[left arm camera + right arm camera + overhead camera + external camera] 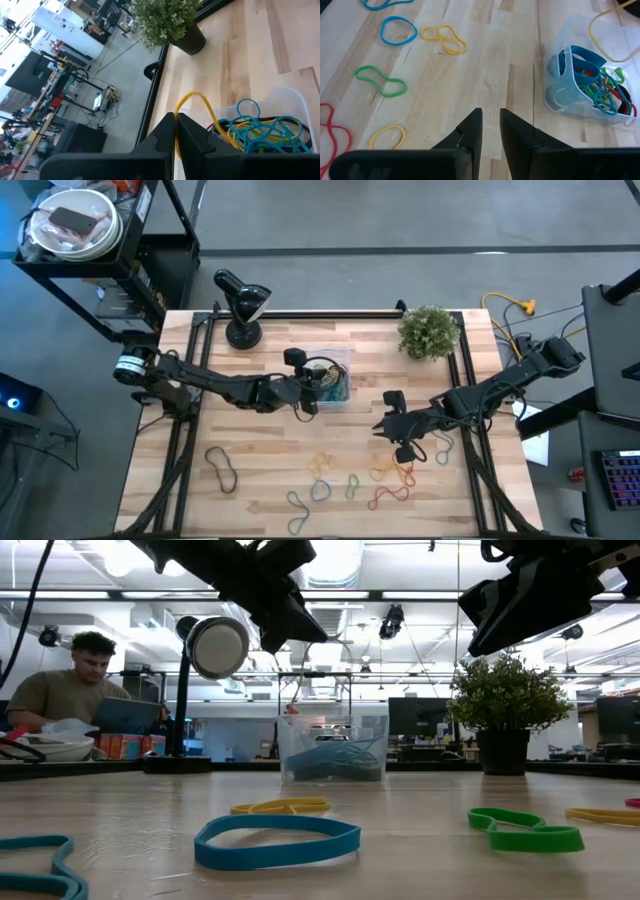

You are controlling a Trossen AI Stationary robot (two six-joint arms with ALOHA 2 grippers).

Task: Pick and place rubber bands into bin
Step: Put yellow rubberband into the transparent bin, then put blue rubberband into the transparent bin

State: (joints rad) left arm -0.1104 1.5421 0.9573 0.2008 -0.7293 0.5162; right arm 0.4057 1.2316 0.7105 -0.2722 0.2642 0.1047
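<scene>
left end effector (pixel 175 131) pinches yellow rubber band (pixel 200 100) above bin (pixel 295 102).

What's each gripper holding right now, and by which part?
The left gripper pinches a yellow rubber band at one end of its loop, above the bin. The right gripper holds nothing.

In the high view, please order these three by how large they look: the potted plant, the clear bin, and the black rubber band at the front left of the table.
1. Potted plant, the widest.
2. Clear bin, though the left arm covers part of it.
3. Black rubber band, the smallest.
</scene>
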